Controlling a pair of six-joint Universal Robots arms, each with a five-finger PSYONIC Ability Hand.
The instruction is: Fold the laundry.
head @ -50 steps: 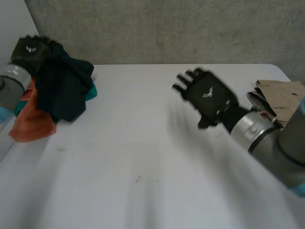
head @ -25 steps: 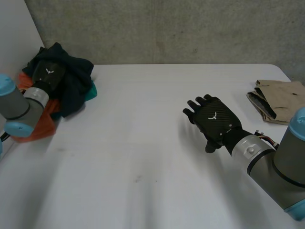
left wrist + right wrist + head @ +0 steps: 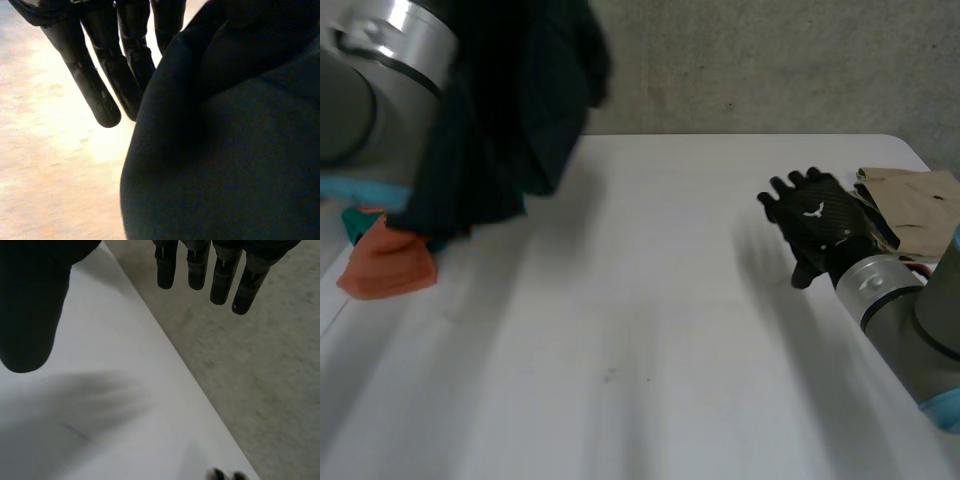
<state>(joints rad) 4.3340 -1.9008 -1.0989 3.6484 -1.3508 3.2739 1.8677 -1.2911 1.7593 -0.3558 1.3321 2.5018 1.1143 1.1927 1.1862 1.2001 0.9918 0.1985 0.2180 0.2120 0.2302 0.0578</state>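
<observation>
The broad white table (image 3: 640, 330) takes up most of the room in front of me, backed by a rough grey concrete wall (image 3: 770, 60). Over the table's left side the robot's left arm (image 3: 380, 60) is raised high and close, grey with a bright metal ring. From its end hangs a bulky dark navy cloth (image 3: 510, 120), bunched and clear of the tabletop. In the left wrist view the same dark navy cloth (image 3: 240, 150) lies right against the left hand (image 3: 100, 75) and covers much of it, so I cannot tell how that hand has hold of the cloth.

The right arm (image 3: 910, 320) comes in from the right. Its black right hand (image 3: 820, 225) is held above the table's right side with the palm facing down. In the right wrist view the right hand (image 3: 220, 280) has its fingers straight and spread away from the thumb, with nothing between them. It is above the tabletop, with the grey wall (image 3: 260, 370) beyond.

Just beside that hand, at the table's far right corner, lies a folded tan cloth (image 3: 915, 205). At the left edge a crumpled orange cloth (image 3: 385, 265) sits on the table under the hanging dark one. A small scrap of teal cloth (image 3: 358, 222) peeks out just behind it.
</observation>
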